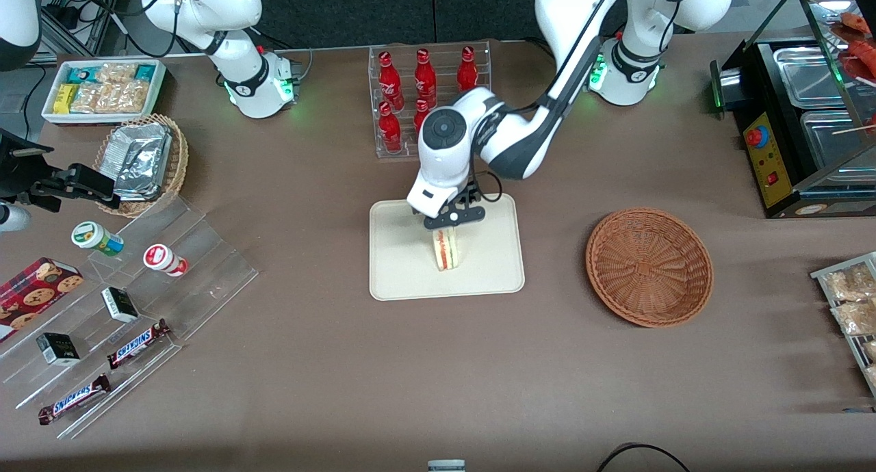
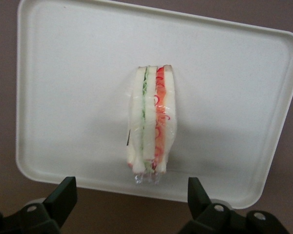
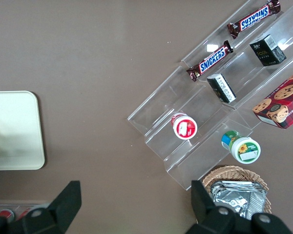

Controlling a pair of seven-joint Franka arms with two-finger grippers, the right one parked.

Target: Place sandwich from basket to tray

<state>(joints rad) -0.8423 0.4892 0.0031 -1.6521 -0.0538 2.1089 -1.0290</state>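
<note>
Resting on the tray (image 1: 404, 280), the sandwich (image 1: 446, 249); tool (image 2: 132, 197) above it, spread wide, holding nothing.

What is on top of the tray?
Only the sandwich is on the tray, standing on its edge. The open gripper hangs right above it, not touching. The part of the tray under the sandwich is hidden, and in the front view the gripper hides some of it too.

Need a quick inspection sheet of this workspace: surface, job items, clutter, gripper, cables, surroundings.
Surface: brown table.
Job items: sandwich standing on edge on the tray; basket holds nothing.
Clutter: red bottles, foil packets, candy bars on a clear stand.
Gripper: gripper open, above the sandwich, not touching it.
Cables: black cable at the table edge nearest the camera.
Surroundings: black food warmer toward the working arm's end.
</note>
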